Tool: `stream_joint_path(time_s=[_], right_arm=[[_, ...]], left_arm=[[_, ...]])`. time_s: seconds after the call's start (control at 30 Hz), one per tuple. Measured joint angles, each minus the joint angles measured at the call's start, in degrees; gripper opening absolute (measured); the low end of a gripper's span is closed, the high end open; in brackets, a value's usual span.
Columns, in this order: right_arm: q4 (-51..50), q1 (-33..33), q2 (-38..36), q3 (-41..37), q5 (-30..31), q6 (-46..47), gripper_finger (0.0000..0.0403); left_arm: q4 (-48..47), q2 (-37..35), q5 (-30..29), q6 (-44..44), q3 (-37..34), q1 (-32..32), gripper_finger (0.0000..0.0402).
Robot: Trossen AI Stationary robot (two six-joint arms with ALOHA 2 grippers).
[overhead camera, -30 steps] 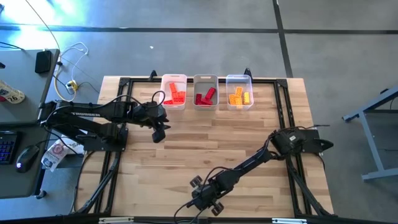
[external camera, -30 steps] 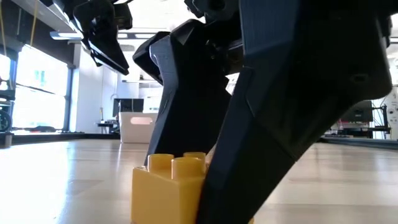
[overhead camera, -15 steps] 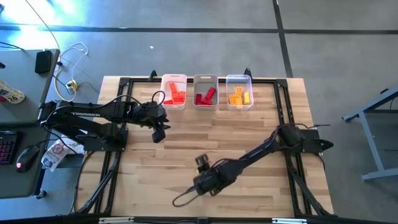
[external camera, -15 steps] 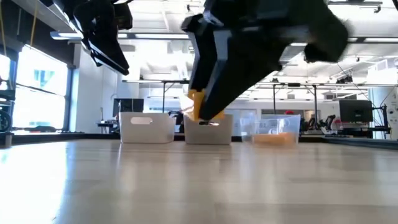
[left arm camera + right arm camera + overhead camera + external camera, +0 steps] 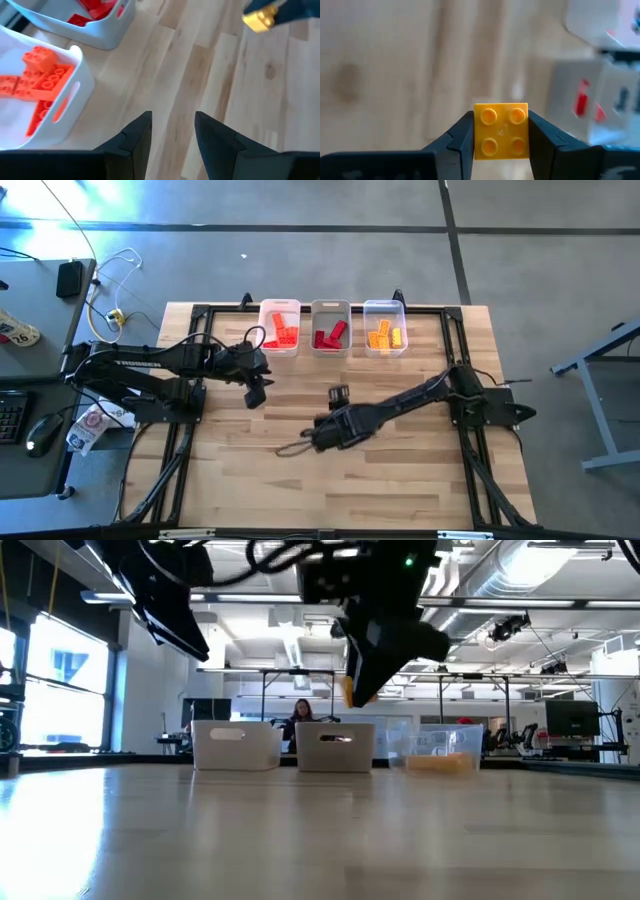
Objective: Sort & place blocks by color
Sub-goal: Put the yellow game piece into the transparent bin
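- Since a second ago the right gripper (image 5: pixel 338 393) has left the near table edge, lifted clear of the board, and now hangs over the table's middle, in front of the bins.
- Right claw: clamped on one yellow block (image 5: pixel 501 131), studs facing the wrist camera, a finger against each side. In the low view the same block shows well above the tabletop, carried in the air.
- Left gripper (image 5: pixel 256 393): hovers near the left bin (image 5: pixel 263 317), fingers (image 5: pixel 136 136) parted and holding nothing; bare wood shows between them.
- Left bin holds orange-red blocks (image 5: pixel 283 333); middle bin (image 5: pixel 330 308) holds red blocks (image 5: pixel 330 335); right bin (image 5: pixel 385 307) holds yellow blocks (image 5: pixel 384 335).
- No loose block is visible on the table (image 5: pixel 400 480) in the high view.
- Judgement: sorting is nearly complete. The carried yellow piece appears to be the last one outstanding, and it belongs in the right bin.
- Remaining: carry it across to the right bin and release it. The gripper currently stands nearer the middle bin.
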Motion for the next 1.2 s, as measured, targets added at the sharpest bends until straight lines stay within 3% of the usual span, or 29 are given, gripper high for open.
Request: stream_joint_path(time_s=[0.63,0.87,1.2], right_arm=[[-24.2,-16.6,0.0,0.0,19.8,23.1,0.0114],[-29.9,-23.9,0.0,0.0,22.1,23.8,0.0114],[-29.8,-35.0,0.0,0.0,17.7,16.1,0.0114]], left_arm=[[0.0,0.0,-1.2,2.6,0.0,0.0,0.0136],[0.0,0.0,-1.2,2.6,0.0,0.0,0.0136],[0.0,0.0,-1.2,2.7,0.0,0.0,0.0136]])
